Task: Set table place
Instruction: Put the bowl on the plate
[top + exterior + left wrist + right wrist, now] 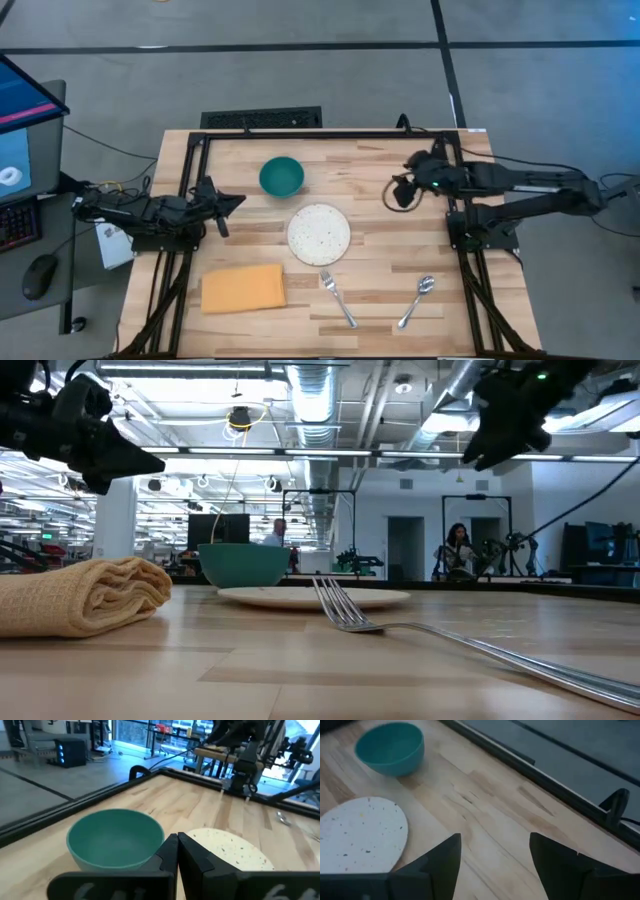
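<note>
On the pale plank tabletop (380,220) stand a teal bowl (281,176), a white speckled plate (319,233), a folded yellow-orange cloth (243,288), a fork (338,298) and a spoon (417,300). My left gripper (236,200) hovers shut at the table's left side, left of the bowl. My right gripper (402,190) hovers open at the table's right, above bare wood to the right of the plate. Both hold nothing.
Black frame rails (330,132) run round the tabletop's far and side edges. The cloth, fork and spoon lie along the near side. Bare wood lies between the plate and the right rail. People and equipment show in the room beyond the table.
</note>
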Controlling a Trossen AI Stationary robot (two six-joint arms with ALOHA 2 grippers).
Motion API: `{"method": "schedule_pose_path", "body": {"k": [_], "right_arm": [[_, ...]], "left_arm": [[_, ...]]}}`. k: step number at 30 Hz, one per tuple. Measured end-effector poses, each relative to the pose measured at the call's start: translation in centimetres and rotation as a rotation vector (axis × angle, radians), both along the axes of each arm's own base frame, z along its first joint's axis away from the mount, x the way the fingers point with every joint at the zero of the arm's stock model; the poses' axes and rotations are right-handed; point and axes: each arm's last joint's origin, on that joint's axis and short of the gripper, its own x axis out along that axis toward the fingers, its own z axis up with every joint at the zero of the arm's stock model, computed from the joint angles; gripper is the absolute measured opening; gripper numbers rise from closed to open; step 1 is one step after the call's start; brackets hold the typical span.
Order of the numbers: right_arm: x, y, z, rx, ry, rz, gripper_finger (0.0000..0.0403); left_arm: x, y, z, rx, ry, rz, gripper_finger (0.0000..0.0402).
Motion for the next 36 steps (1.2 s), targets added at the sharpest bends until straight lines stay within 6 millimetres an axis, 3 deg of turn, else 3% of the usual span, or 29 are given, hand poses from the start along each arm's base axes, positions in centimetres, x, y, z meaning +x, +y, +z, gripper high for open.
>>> {"method": "schedule_pose_path", "body": {"k": [4,10,18,22,31,36], "right_arm": [[-2.0,0.8,-1.0,0.000,-0.040,0.037,0.0260],[-2.8,1.2,-2.0,0.002,-0.158,0.055,0.0260],[-2.4,1.2,-2.8,-0.006,-0.147,0.061,0.0260],[-1.8,1.1,-2.9,-0.008,-0.153,0.063,0.0260],[-0.9,1.1,-3.5,0.037,-0.149,0.025,0.0260],[-0.8,1.2,-3.6,0.070,-0.164,0.005,0.0260]], "left_arm": [[0.0,0.2,0.4,-0.001,-0.044,0.056,0.0000],[0.1,0.8,0.4,-0.082,-0.073,0.052,0.0007],[1.0,2.1,0.0,-0.196,-0.064,0.117,0.0090],[1.6,2.9,1.0,-0.214,-0.061,0.135,0.0131],[3.3,6.0,5.7,-0.307,0.274,0.281,0.0169],[5.0,8.8,7.0,-0.351,0.492,0.381,0.0170]]}}
